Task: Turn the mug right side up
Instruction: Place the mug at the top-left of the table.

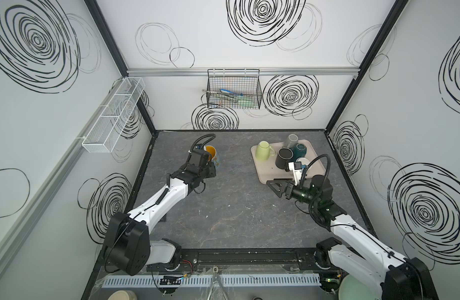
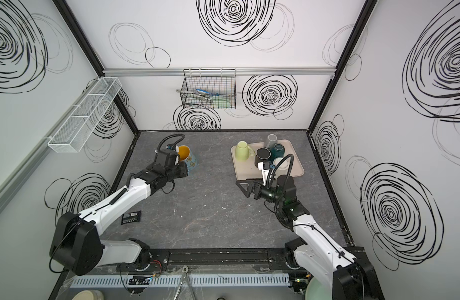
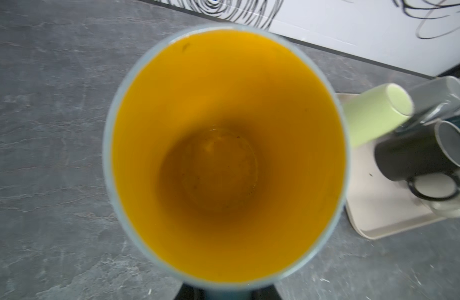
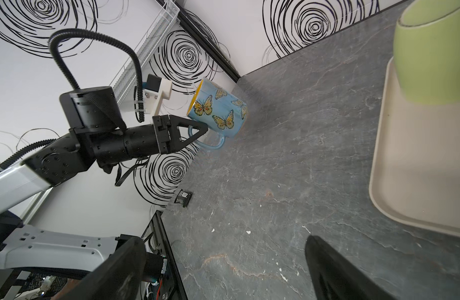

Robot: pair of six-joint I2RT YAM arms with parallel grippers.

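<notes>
The mug (image 1: 214, 155) is light blue with orange butterflies and a yellow inside. It stands at the table's back left in both top views, mouth up and slightly tilted, its base close to the tabletop. My left gripper (image 4: 203, 129) is shut on the mug's handle (image 4: 213, 144). In the left wrist view the mug's yellow inside (image 3: 223, 155) fills the picture. My right gripper (image 1: 271, 181) hovers open and empty by the tray's front left corner, far from the mug (image 2: 187, 157).
A beige tray (image 1: 265, 171) at the back right carries a green mug (image 1: 264, 149), a black mug (image 1: 284, 155), a grey cup (image 1: 291, 140) and a teal cup (image 1: 300, 149). A small black packet (image 2: 130, 217) lies near the left arm. Wire baskets hang on the back wall (image 1: 234, 93) and left wall (image 1: 114, 114).
</notes>
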